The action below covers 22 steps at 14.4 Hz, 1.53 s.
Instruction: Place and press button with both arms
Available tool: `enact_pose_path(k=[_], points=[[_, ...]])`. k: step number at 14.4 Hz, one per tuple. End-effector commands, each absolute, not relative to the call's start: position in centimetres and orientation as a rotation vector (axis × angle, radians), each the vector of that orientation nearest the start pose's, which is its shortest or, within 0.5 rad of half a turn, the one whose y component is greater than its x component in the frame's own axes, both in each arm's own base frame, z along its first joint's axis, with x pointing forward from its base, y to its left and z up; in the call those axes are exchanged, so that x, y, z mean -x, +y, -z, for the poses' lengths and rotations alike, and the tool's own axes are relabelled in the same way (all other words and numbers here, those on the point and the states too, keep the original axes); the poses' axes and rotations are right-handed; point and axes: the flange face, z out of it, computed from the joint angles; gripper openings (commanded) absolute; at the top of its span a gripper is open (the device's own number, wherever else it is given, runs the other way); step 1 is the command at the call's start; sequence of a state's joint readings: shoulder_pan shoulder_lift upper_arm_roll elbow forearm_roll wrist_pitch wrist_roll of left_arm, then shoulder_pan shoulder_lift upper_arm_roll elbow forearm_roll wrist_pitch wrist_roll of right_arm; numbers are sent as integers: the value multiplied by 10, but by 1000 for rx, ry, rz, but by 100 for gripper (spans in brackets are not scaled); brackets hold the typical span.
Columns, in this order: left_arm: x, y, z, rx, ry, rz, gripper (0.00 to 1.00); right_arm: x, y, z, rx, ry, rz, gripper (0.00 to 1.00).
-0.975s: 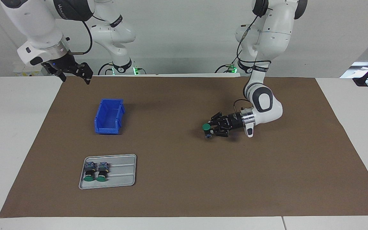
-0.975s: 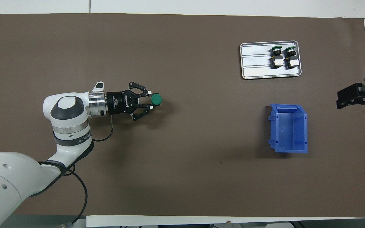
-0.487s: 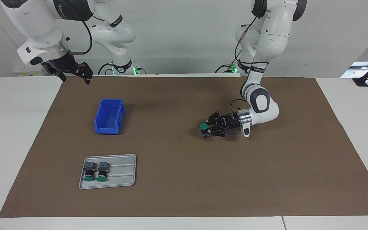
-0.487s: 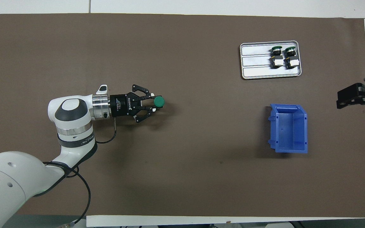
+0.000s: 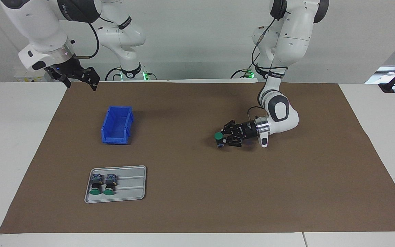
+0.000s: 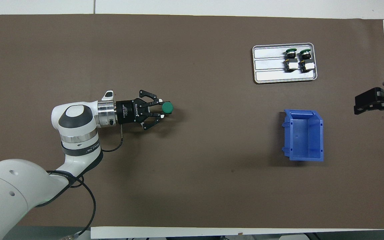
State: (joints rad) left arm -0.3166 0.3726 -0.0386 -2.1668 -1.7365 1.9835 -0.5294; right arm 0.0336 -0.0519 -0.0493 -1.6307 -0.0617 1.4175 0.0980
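My left gripper [image 5: 223, 138] [image 6: 163, 110] lies level, just above the brown mat, and is shut on a button [image 5: 218, 136] [image 6: 167, 107]. The button stands upright with its green cap on top and its blue-grey block close to the mat. I cannot tell whether it touches the mat. My right gripper [image 5: 81, 84] [image 6: 365, 104] waits, raised and open, holding nothing, over the mat's edge at the right arm's end of the table.
A grey tray [image 5: 132, 192] [image 6: 268, 71] holds two more green-capped buttons [image 5: 97, 185] [image 6: 291, 59] lying side by side. A blue bin [image 5: 128, 125] [image 6: 321, 140] stands nearer to the robots than the tray.
My left gripper has sunk a little and slid slightly toward the right arm's end, with the button still in it. The right arm has not moved.
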Motion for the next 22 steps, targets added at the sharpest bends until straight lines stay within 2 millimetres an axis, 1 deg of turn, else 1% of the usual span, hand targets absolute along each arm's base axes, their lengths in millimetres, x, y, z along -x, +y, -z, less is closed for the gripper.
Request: enact_pose_path(k=[1, 6, 12, 14, 15, 16, 18, 22], points=[[-492, -256, -229, -1400, 1318, 1026, 19, -517, -18, -612, 3182, 166, -250, 98], [-491, -256, -226, -1409, 1334, 1011, 21, -517, -19, -612, 3184, 167, -252, 98], [-489, -254, -224, -1407, 1348, 1006, 20, -517, -18, -611, 3182, 166, -255, 98], [-487, -257, -223, -1414, 1344, 1011, 21, -517, -19, -612, 3184, 167, -252, 98], [-487, -258, -223, -1414, 1342, 1012, 28, -517, -18, -611, 3182, 166, -255, 98], [-487, -258, -223, -1414, 1342, 1012, 41, -517, -18, -612, 3182, 166, -252, 98], [-487, -258, -224, -1414, 1341, 1011, 50, -517, -19, -613, 3184, 167, -250, 98], [-488, -256, -226, -1412, 1339, 1008, 58, -517, -18, -612, 3182, 166, -252, 98]])
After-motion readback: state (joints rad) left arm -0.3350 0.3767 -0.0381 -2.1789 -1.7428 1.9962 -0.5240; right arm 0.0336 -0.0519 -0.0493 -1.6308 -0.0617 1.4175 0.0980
